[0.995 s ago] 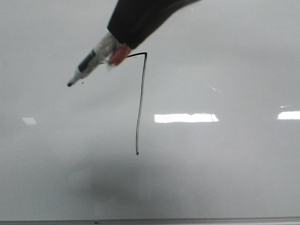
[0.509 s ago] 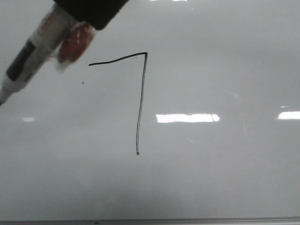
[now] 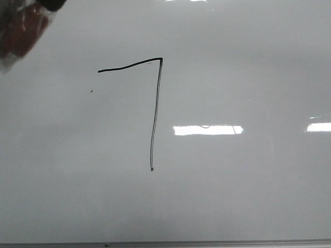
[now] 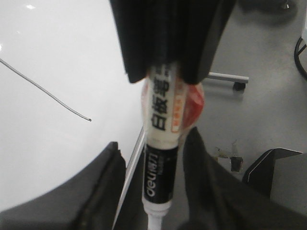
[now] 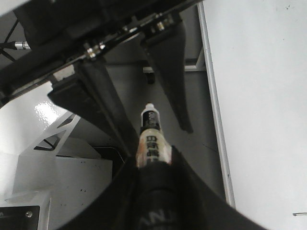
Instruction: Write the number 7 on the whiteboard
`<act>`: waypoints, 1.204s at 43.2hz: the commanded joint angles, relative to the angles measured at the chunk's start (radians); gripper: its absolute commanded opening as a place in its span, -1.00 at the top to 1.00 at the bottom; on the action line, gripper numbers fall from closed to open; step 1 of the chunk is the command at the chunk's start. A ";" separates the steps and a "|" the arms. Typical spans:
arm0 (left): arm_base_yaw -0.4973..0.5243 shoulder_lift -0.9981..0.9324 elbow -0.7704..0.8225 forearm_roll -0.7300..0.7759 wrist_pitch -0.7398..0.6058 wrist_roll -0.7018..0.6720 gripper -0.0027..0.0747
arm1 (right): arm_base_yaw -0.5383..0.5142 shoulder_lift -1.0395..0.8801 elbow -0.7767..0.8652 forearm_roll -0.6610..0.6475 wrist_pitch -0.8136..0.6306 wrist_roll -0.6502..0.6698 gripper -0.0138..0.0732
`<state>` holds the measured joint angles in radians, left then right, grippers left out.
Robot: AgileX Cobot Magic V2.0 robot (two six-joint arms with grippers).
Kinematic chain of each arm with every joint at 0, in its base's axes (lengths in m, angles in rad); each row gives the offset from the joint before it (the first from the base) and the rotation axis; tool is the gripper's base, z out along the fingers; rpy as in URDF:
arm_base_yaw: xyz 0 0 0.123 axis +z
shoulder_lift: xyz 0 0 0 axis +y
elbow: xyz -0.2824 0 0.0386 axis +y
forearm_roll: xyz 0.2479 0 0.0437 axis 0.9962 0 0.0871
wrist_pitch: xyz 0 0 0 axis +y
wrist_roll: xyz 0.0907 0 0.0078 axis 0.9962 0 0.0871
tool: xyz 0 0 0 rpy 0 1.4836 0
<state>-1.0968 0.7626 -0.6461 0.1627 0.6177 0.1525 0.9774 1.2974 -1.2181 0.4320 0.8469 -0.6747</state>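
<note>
The number 7 (image 3: 155, 113) stands in thin black line on the whiteboard (image 3: 232, 181), uncovered. Only a blurred red patch of the marker (image 3: 20, 31) shows in the front view's top left corner. My right gripper (image 5: 152, 160) is shut on the marker (image 5: 152, 139), a white barrel with a black band and red wrap. It holds the marker off the board's edge, over the floor. My left gripper (image 4: 153, 158) is open, with the marker's (image 4: 160, 143) tip end between its fingers (image 4: 103, 187) and a gap showing. The end of the 7's downstroke (image 4: 48, 93) lies on the whiteboard (image 4: 48, 158) beside it.
The whiteboard's thin grey bottom edge (image 3: 165, 243) runs along the front view. Bright light reflections (image 3: 207, 130) lie on the board. Past the board's side edge (image 5: 216, 134) is grey floor with a castor leg (image 4: 225, 79), a metal bracket (image 4: 273, 163) and a white frame (image 5: 48, 167).
The marker and the gripper holding it have moved up and left, almost out of the front view. The 7's top stroke, covered a second ago, now shows whole.
</note>
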 commanded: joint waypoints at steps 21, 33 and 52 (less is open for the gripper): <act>-0.003 0.000 -0.036 0.011 -0.045 -0.026 0.91 | -0.004 -0.030 -0.035 0.020 -0.071 -0.010 -0.29; 0.211 0.060 -0.036 0.176 0.050 -0.360 0.91 | -0.119 -0.098 -0.018 -0.092 -0.065 0.169 -0.36; 0.950 0.139 -0.036 0.301 -0.038 -0.478 0.91 | -0.593 -0.532 0.429 -0.144 -0.324 0.488 -0.19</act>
<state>-0.2460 0.8866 -0.6468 0.4411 0.6577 -0.3116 0.4636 0.8545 -0.8332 0.2822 0.6190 -0.2452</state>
